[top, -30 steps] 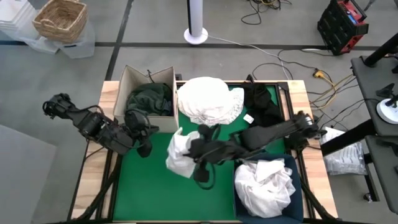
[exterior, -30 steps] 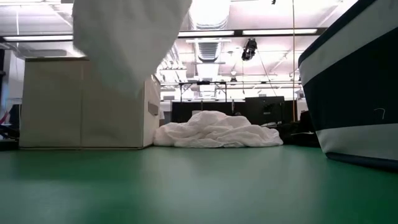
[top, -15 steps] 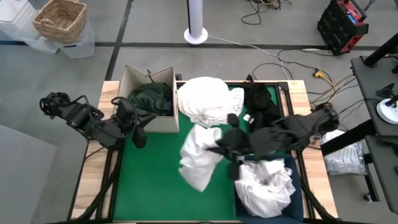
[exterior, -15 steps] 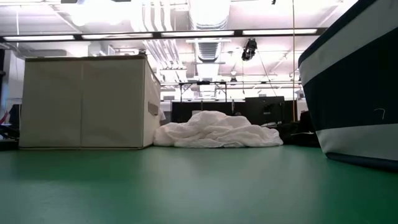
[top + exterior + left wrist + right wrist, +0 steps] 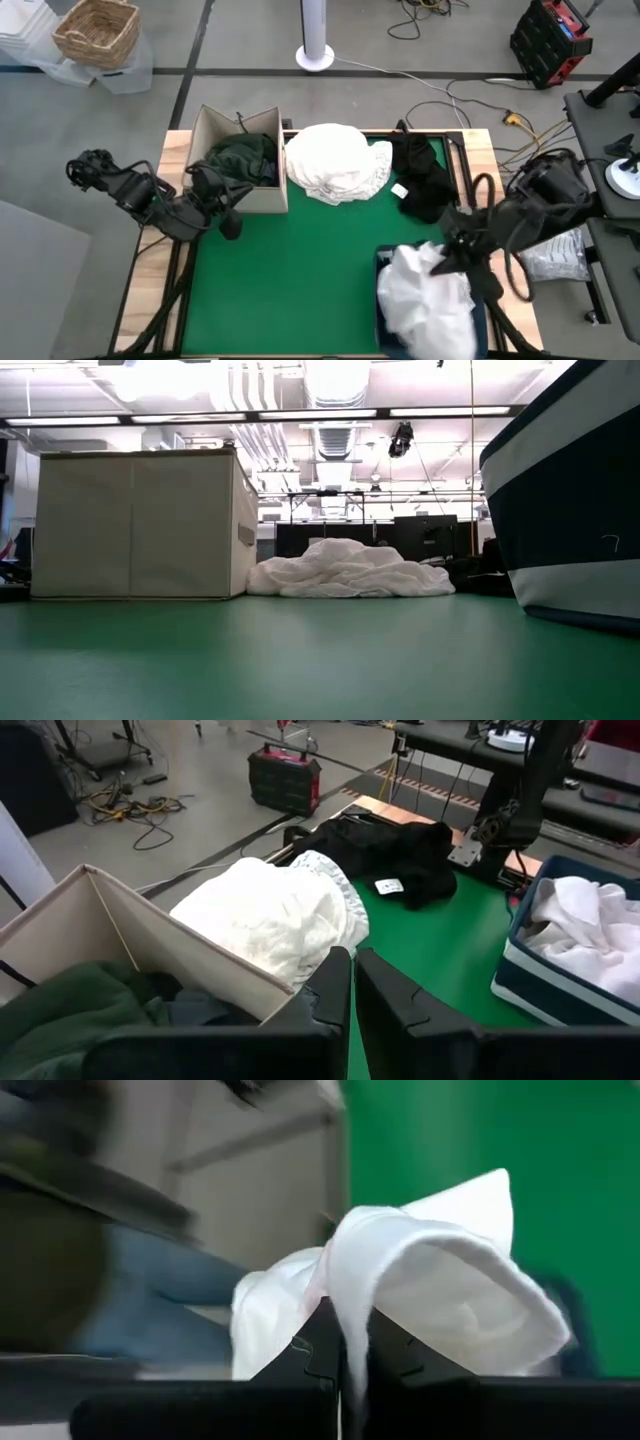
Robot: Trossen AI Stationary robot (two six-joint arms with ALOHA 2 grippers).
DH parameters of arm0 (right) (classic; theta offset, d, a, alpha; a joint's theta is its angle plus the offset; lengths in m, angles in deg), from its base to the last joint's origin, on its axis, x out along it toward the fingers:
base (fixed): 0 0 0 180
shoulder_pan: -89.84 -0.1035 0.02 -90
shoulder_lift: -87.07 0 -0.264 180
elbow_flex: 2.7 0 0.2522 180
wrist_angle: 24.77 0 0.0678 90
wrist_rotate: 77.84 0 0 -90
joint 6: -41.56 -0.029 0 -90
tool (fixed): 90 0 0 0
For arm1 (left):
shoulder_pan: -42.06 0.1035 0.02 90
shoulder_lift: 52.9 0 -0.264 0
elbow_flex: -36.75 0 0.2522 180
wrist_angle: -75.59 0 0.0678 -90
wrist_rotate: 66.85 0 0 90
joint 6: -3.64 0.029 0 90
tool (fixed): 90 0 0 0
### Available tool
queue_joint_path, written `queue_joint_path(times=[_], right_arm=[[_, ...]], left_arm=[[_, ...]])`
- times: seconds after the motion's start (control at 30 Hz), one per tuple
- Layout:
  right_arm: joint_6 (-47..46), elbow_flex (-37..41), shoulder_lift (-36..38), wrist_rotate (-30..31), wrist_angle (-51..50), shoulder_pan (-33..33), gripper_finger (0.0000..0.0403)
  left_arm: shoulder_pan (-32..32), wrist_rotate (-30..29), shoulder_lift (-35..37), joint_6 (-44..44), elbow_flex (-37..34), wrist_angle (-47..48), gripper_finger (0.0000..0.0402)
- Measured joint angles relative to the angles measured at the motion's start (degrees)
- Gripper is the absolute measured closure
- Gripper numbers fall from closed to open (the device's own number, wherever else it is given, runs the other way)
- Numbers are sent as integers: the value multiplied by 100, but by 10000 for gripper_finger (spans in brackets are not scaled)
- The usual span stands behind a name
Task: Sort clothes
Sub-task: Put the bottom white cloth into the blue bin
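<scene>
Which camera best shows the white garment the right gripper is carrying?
High view: the white garment hangs from the right gripper over the blue bin. Right wrist view shows only a pinched fold. Low view misses it.

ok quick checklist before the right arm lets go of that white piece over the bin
1. Right gripper shut on the white garment: ok.
2. Garment above the navy bin, on the white pile: ok.
3. All of the garment inside the bin's rim: cannot tell; cloth hides the edges.
4. Left gripper shut, empty, beside the cardboard box, out of the way: ok.
5. White pile and black garment on the mat, not yet sorted: not ok.
</scene>
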Motion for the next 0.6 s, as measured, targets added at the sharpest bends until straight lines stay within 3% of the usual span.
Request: queue_joint_path(times=[0.13,0.3,0.5,0.6], right_arm=[[-720,4,-33,608,-1366,-324,394],[-569,353,-78,1428,-1063,-558,394],[-742,864,-351,1395,-1125,-667,394],[-844,1211,-492,1010,-1063,-709,394]], left_arm=[[4,-4,-88,0,-7,-4,401],[4,-6,-206,-2,-9,-4,401],[4,-9,-339,-66,-9,-6,401],[4,-6,-410,-66,-9,-6,401]])
